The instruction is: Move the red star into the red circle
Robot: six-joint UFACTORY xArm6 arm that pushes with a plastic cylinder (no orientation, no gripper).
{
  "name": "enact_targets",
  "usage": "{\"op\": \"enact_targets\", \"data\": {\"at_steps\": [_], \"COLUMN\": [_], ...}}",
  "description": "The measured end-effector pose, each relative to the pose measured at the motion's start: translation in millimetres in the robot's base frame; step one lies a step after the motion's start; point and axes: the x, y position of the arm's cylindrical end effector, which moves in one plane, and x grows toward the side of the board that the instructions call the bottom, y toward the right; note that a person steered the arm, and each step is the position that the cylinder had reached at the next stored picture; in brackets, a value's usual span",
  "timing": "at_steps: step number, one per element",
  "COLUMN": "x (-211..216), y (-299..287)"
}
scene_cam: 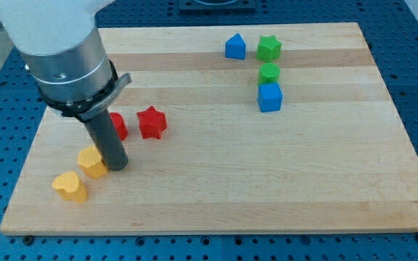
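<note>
Positioning is happening: my tip [117, 167] is resting beside a yellow block [92, 161], near-left of the red star [151, 122]; red circle [117, 126] is sitting just left, half-hidden. The tool, a bare rod, is holding nothing; next it needs to get right of the star.

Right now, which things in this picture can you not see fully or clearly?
- Red circle: camera view, the rod covers its left part, so its shape is not confirmed.
- My tip: whether it touches the yellow block is unclear.
- Arm: cut off by the view's top edge.
- Red star: fully visible.
</note>
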Motion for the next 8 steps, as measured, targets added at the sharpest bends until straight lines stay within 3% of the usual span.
{"op": "enact_targets", "data": {"at_steps": [1, 3, 8], "x": [-2, -31, -129], "y": [0, 61, 87]}}
